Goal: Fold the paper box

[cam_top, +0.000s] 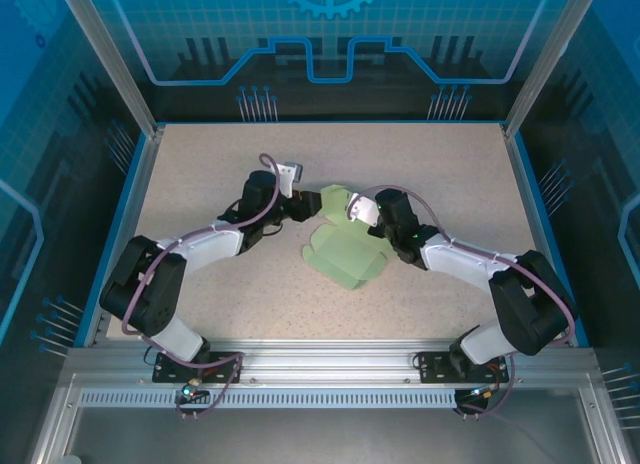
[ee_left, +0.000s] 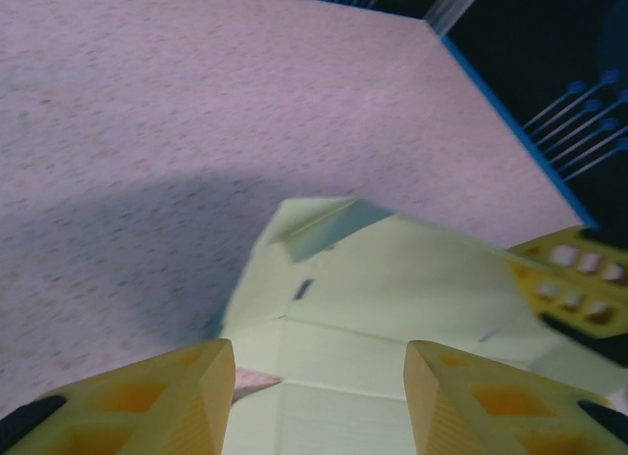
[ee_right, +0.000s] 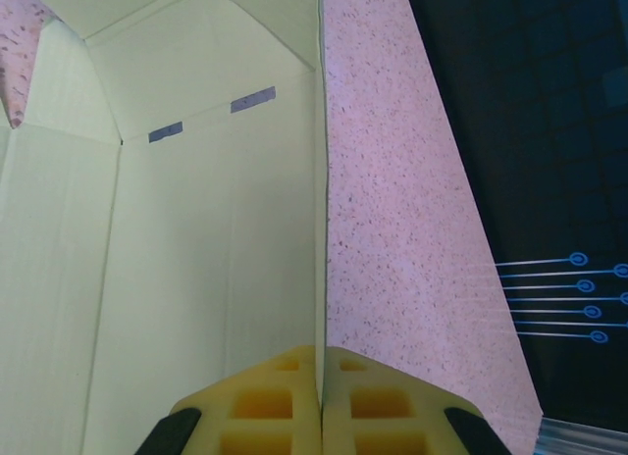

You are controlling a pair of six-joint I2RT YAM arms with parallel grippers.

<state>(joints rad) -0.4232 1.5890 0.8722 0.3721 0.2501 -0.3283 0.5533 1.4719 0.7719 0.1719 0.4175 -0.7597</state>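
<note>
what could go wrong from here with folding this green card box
1. The right pincer is shut on one thin edge of the pale mint-green card paper box; a pull could tear the edge or let it slip.
2. The left pincer is open above the sheet, holding nothing, so the card might slide or unfold.

The top camera is looking down from above and behind the two arm bases (cam_top: pixel 185 356), taking in the whole table (cam_top: pixel 200 164) from well off. The left wrist camera is sitting low and close, looking forward between its own parted jaws over the paper box (ee_left: pixel 392 278) toward a far table corner, while the right wrist camera is peering along its own pressed-together jaws at very close range. All three are sharing the paper box and the speckled table beside it.
</note>
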